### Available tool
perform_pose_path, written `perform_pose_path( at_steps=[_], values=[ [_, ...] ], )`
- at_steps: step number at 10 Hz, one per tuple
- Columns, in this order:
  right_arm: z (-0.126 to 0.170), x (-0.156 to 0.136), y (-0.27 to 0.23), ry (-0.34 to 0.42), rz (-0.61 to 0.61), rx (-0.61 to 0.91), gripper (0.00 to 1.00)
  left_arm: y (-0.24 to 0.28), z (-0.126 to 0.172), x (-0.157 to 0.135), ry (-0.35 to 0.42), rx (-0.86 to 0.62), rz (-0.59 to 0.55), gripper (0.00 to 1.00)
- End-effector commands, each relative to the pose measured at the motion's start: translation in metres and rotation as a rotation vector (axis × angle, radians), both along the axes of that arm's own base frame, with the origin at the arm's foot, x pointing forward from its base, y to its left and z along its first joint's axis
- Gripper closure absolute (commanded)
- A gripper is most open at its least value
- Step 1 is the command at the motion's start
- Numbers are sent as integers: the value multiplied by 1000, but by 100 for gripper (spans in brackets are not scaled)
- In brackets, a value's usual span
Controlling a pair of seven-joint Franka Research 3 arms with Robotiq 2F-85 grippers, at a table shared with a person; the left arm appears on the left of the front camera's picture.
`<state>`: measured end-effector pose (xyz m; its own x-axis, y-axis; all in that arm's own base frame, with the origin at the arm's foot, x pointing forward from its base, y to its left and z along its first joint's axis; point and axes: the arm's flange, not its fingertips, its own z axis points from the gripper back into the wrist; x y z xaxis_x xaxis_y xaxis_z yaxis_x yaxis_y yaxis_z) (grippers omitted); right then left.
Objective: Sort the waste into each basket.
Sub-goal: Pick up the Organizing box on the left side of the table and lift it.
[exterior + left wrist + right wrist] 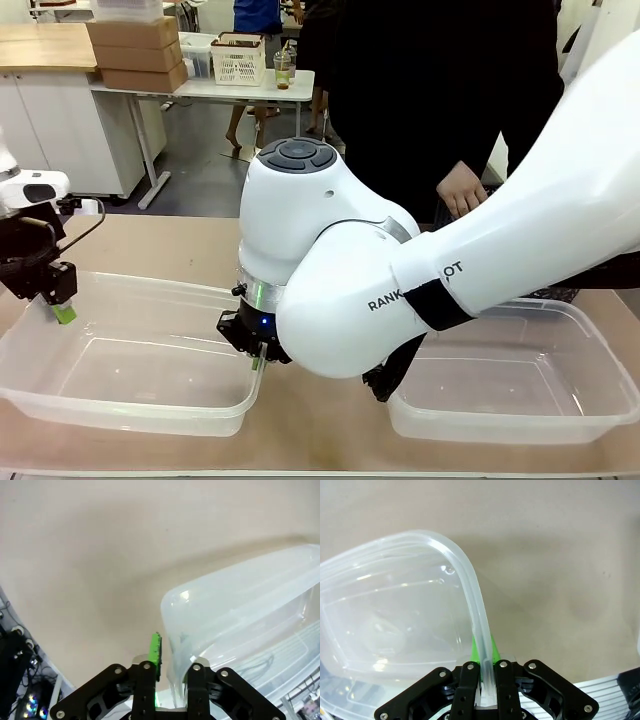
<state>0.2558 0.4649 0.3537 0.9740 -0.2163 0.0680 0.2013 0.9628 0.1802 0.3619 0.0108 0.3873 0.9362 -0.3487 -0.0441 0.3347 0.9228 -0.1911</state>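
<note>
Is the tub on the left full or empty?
Empty. The left tub is see-through, and its bottom shows bare in the front and wrist views, with nothing lying inside.

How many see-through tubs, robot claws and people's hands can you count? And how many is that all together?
Clear tubs: 2 (left tub, right tub)
Robot claws: 2 (left claw, right claw)
Person's hands: 1 (hand)
Total: 5
</note>
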Motion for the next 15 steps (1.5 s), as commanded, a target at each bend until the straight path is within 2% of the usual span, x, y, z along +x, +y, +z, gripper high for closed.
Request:
perform_pose_path(
  at_steps=[1, 3, 5, 7, 8, 9, 11, 12, 13, 15],
  values=[
    [-34, 15, -2, 20, -55, -47, 100, -6, -51, -102, -68, 68, 41, 100],
    [-28, 18, -9, 25, -69, -50, 100, -6, -39, -103, -59, 58, 49, 100],
    [-1, 22, -31, 7, -91, -69, 100, -6, -12, -94, -102, 65, 96, 100],
    [60, 20, -76, -60, -118, -107, 100, -20, 39, -73, -148, 60, 160, 100],
    [89, 14, -99, -97, -118, -132, 100, -32, 62, -61, -130, 42, 192, 100],
    [111, 5, -121, -99, -88, -173, 100, -45, 92, -49, -160, -6, 202, 100],
    [156, -25, -167, -29, 75, -168, 100, -71, 139, -27, -162, -89, 191, 100],
    [174, -33, -187, -38, 147, -182, 100, -78, 152, -22, -133, -128, 217, 100],
    [148, -16, -104, -85, 25, -70, 100, -89, 123, -43, -160, -107, 170, 100],
    [148, -16, -104, -85, 25, -70, 100, -89, 123, -43, -160, -107, 170, 100]
  ],
)
